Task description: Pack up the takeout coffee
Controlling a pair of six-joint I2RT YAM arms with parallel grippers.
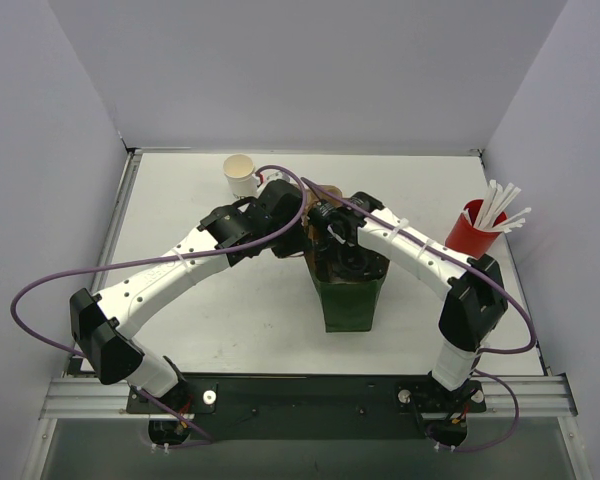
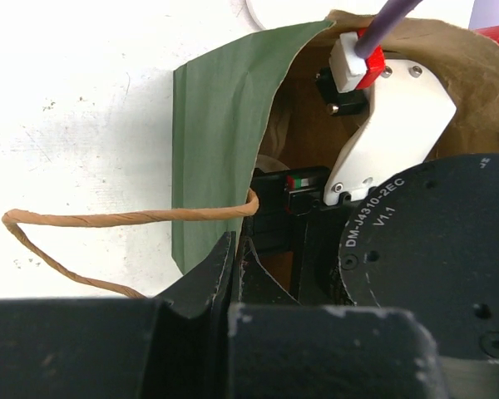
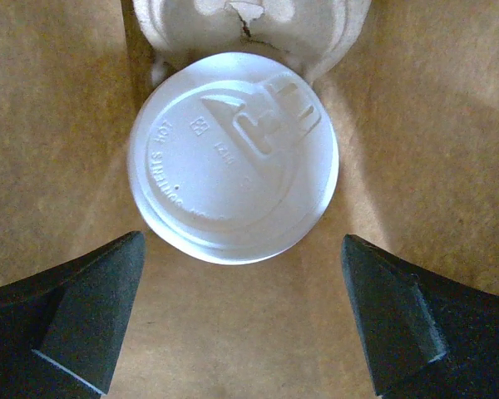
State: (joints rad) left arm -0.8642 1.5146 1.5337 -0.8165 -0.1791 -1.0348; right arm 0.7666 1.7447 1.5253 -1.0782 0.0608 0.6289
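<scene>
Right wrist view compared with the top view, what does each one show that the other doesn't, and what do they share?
Only the right wrist view: a lidded coffee cup sitting deep in the bag against the moulded cardboard carrier, with the right claw open, a finger on each side, clear of the lid. Only the top view: a lidless white cup at the back of the table and a red cup of straws on the right. Both: the bag itself, brown inside, green outside.
</scene>
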